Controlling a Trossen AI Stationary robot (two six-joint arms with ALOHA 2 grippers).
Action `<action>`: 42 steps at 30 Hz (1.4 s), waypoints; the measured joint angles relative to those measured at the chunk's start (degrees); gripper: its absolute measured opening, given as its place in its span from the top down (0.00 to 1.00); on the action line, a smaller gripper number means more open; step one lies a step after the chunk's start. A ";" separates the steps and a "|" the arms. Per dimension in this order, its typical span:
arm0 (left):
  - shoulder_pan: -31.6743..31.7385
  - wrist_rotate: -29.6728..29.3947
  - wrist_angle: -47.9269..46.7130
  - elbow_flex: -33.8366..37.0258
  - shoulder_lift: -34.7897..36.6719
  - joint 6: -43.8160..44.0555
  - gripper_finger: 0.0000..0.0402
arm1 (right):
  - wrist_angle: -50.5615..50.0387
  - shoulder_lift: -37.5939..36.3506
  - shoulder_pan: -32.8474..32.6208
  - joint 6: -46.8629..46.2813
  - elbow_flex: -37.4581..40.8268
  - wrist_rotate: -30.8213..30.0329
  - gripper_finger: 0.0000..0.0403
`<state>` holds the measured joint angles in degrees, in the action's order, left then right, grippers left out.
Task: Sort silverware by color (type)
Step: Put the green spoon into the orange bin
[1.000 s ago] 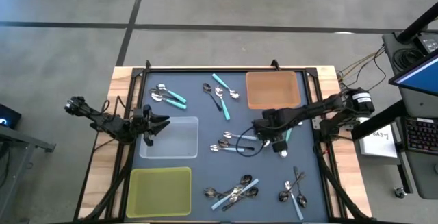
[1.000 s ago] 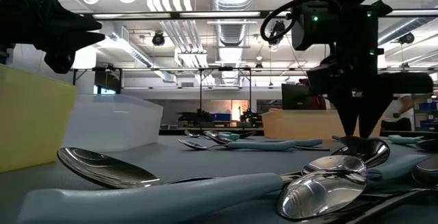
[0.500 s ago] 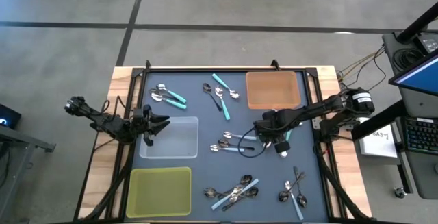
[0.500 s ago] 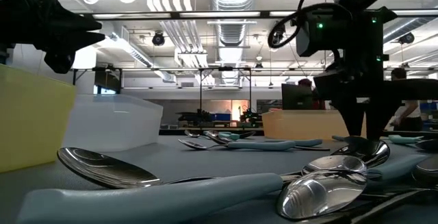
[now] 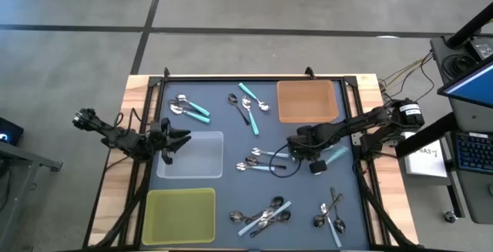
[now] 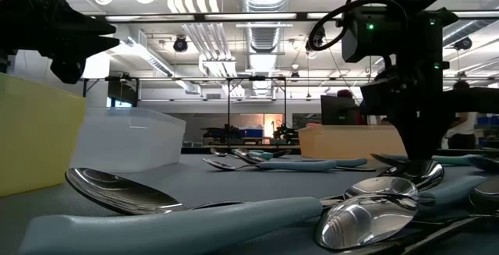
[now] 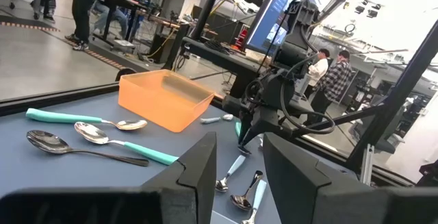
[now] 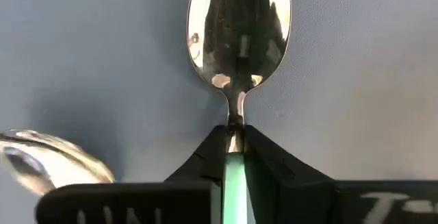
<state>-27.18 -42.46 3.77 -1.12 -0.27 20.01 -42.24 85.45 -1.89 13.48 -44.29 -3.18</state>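
My right gripper [image 5: 312, 158] is low over the blue mat right of centre, fingers pointing down, and is shut on a teal-handled spoon [image 5: 336, 155]. Its shiny bowl [image 8: 239, 25] shows ahead of the fingers in the right wrist view. The gripper also shows in the low view [image 6: 421, 157]. My left gripper [image 5: 179, 138] is open and empty above the left edge of the clear tray [image 5: 192, 155]. Other spoons lie on the mat in groups: far left [image 5: 189, 108], far middle [image 5: 248, 107], centre [image 5: 258, 159], near centre [image 5: 263, 215] and near right [image 5: 331, 213]. My right gripper pinches the spoon between its two fingers where the teal handle meets the metal neck [image 8: 235, 138]. The fingers come from above, pointing down, and lie across the spoon. The spoon lies level with its bowl up, at the mat; whether it is lifted clear I cannot tell.
An orange tray [image 5: 307, 100] stands at the far right and a yellow tray [image 5: 179, 215] at the near left. A black frame [image 5: 231, 78] rims the mat. People move in the room behind the table.
My right gripper has gone from part open to shut, staying low. The teal handle now shows longer beside it, lying more across the table than before.
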 joint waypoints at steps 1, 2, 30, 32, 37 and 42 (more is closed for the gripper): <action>0.00 -0.02 0.00 0.02 0.00 -0.02 0.74 | 0.00 -0.04 0.00 0.02 0.00 -0.02 0.95; 0.00 -0.01 0.00 0.01 0.00 -0.02 0.74 | -0.04 -0.15 0.00 0.04 0.00 -0.04 0.95; 0.02 0.00 -0.02 0.00 0.00 -0.02 0.74 | 2.23 -10.96 30.00 -7.97 -11.11 -16.51 0.93; 0.00 -0.01 -0.01 0.01 0.00 -0.02 0.74 | 1.01 -10.33 32.22 -11.03 -11.89 -16.33 0.90; 0.02 -0.02 -0.02 0.00 0.00 -0.02 0.74 | -4.61 -9.96 33.88 -12.64 -13.70 -16.24 0.75; 0.01 -0.02 0.00 0.00 0.00 0.00 0.74 | -13.76 -10.40 33.48 -25.68 -17.89 -8.97 0.63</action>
<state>-27.17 -42.47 3.77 -1.12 -0.27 20.01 -56.00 75.05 31.59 -12.21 -62.18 -12.15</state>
